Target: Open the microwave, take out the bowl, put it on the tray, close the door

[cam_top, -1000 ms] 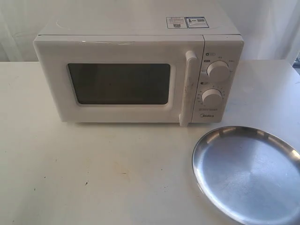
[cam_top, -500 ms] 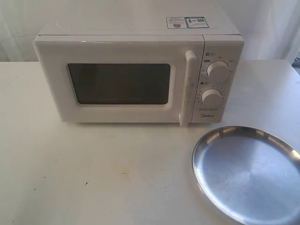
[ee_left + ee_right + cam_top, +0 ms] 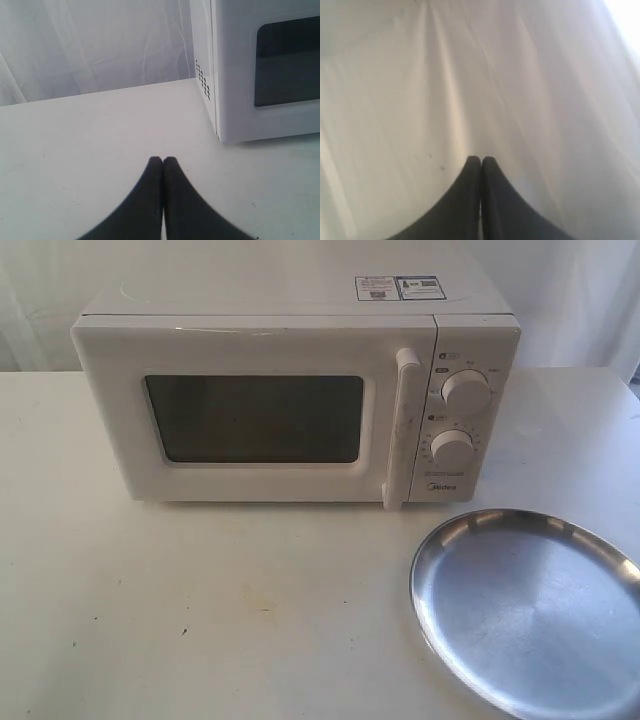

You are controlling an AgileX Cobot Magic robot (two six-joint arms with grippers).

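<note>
The white microwave (image 3: 300, 310) stands at the back of the table, its door (image 3: 255, 418) closed, with the tall white bar handle (image 3: 401, 425) beside two round knobs (image 3: 466, 392). The silver tray (image 3: 525, 615) lies bare at the front right. The bowl is hidden. Neither gripper shows in the exterior view. In the left wrist view my left gripper (image 3: 163, 160) is shut with nothing in it, low over the table, off the microwave's (image 3: 260, 70) left front corner. In the right wrist view my right gripper (image 3: 481, 159) is shut and empty, facing only white cloth.
A white table (image 3: 200, 620) carries everything, and a white curtain (image 3: 95, 45) hangs behind it. Vent holes (image 3: 202, 80) mark the microwave's side wall. The tray runs past the frame's right and lower edges.
</note>
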